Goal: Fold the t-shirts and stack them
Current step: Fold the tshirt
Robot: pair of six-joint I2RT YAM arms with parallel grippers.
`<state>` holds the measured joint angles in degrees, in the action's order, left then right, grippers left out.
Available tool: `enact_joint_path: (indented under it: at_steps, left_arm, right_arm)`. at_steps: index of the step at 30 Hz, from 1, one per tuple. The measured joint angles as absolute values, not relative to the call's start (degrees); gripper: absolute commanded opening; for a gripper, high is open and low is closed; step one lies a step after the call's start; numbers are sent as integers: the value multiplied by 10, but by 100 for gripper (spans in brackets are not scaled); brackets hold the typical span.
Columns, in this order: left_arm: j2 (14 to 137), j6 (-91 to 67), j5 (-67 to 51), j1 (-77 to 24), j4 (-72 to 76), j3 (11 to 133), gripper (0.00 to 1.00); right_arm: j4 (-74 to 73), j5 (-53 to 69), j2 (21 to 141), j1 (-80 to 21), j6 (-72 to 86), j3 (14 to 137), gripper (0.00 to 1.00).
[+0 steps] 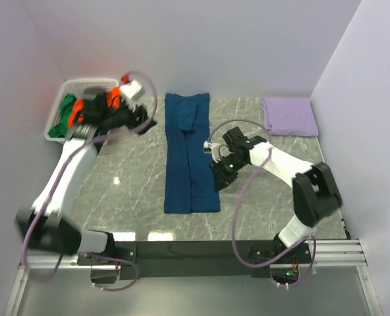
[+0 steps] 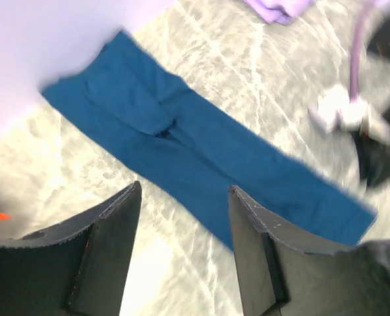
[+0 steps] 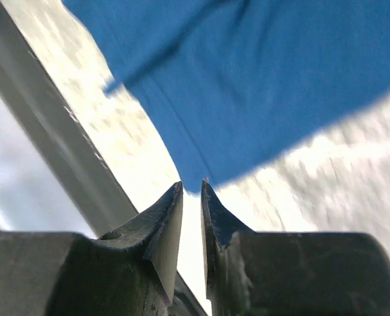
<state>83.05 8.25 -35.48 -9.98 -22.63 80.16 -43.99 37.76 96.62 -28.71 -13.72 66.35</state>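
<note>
Currently, long folded blue cloth t-shirt (image 1: 190, 155) flat on grey marbled counter (image 1: 129, 184); left gripper (image 2: 185, 191) jaws released, well aside; right gripper (image 3: 192, 187) jaws nearly clenched at hem corner, hold unconfirmed; risk: shallow pinch slips, fold unravels.

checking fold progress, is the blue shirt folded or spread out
Partly folded: the blue shirt lies on the table as a long narrow strip, no sleeves sticking out, not yet folded across its length.
</note>
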Motion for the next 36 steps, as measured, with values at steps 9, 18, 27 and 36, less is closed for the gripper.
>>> enact_joint_path:
  at_steps: [9, 18, 27, 36]
  left_arm:
    - [533, 411, -449, -100, -335, 453, 61]
    - [451, 607, -430, -211, -357, 259, 58]
    - [524, 617, -354, -352, -221, 214, 57]
    - [636, 619, -305, -382, -113, 216, 48]
  right_arm:
    - [-395, 232, 696, -340, -298, 509, 45]
    - [-256, 121, 616, -499, -448, 309, 45]
    - [-154, 79, 664, -545, -521, 262, 43]
    - [-96, 71, 725, -550, -567, 282, 39]
